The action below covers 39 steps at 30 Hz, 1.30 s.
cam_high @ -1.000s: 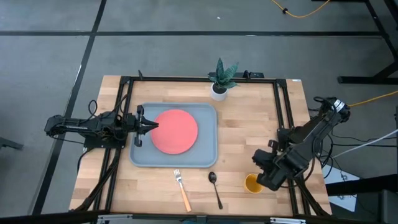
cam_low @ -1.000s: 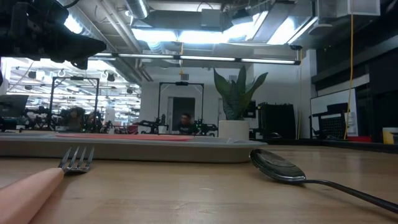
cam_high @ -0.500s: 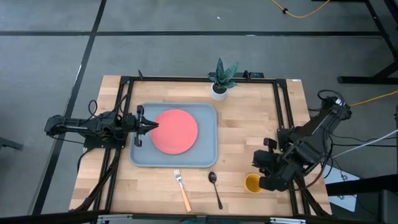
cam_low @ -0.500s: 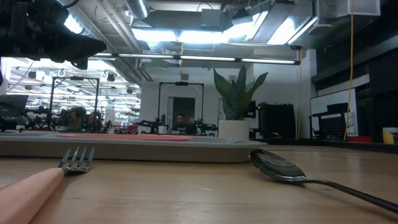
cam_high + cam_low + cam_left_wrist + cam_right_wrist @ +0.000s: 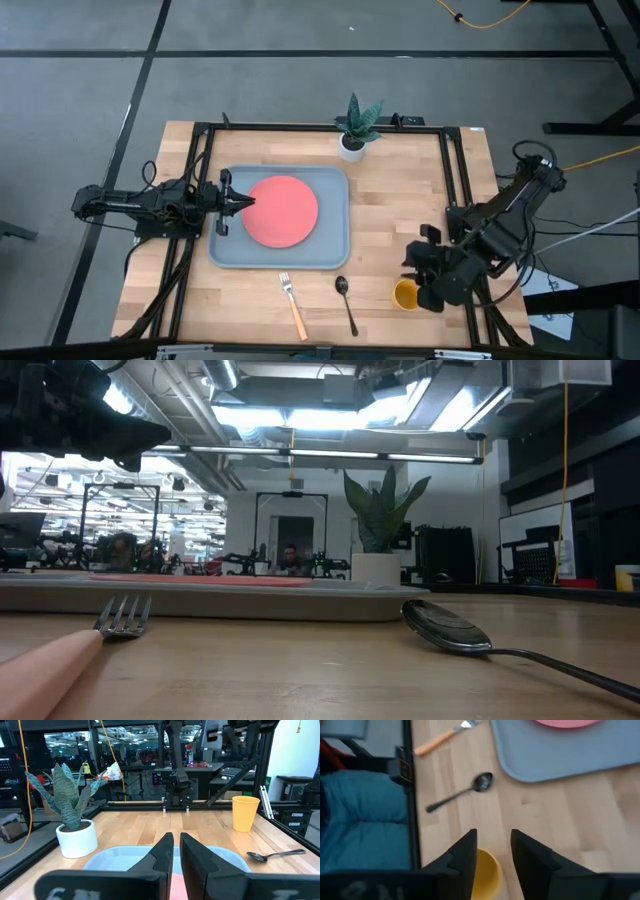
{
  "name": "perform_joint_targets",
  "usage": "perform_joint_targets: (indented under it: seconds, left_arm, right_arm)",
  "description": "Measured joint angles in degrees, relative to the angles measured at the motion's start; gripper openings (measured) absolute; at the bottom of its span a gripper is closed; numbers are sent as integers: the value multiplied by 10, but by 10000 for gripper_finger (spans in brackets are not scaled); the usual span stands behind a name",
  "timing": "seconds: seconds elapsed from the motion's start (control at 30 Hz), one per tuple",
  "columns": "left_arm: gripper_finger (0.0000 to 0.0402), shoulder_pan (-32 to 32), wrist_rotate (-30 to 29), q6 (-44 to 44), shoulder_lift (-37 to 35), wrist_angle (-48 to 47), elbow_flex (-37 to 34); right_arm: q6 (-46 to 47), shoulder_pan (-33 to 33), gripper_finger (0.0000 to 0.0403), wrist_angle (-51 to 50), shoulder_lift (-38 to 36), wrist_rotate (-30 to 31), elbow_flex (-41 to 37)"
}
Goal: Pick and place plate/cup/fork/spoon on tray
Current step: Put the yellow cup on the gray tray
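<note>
Jaws spread on right gripper [image 5: 492,852], just above cup [image 5: 485,867]. Left gripper [image 5: 174,852] jaws nearly closed, over tray [image 5: 335,250]. Spoon [image 5: 346,303] lies bowl toward tray, handle toward front edge.

Wood table [image 5: 300,680] fills lower frame. Fork [image 5: 95,635] lower left: orange handle in corner, tines pointing away toward tray. Spoon [image 5: 470,635] lower right, bowl centre-right, dark handle running off to bottom right corner. Tray [image 5: 200,600] long grey strip across mid-left, w/ thin red plate [image 5: 200,579] edge on top. White pot w/ green plant [image 5: 380,520] centre, behind tray. Dark arm part [image 5: 70,410] upper left. Sliver of yellow background object at right edge. Room w/ ceiling lights beyond.
</note>
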Motion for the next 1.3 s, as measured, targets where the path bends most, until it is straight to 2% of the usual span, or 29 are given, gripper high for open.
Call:
perform_joint_targets:
  seconds: [0.2,0.5,0.9,1.3]
  left_arm:
    - [28,0,0,0,0,-1,0]
    - [28,0,0,0,0,-2,0]
    - [28,0,0,0,0,-3,0]
    - [28,0,0,0,0,-3,0]
  right_arm:
    - [-32,-4,124,60,0,-31,-27]
    - [-33,-6,124,59,6,-40,-28]
    - [-35,-6,124,-38,102,-72,-28]
    - [-36,-5,124,-63,158,-91,-28]
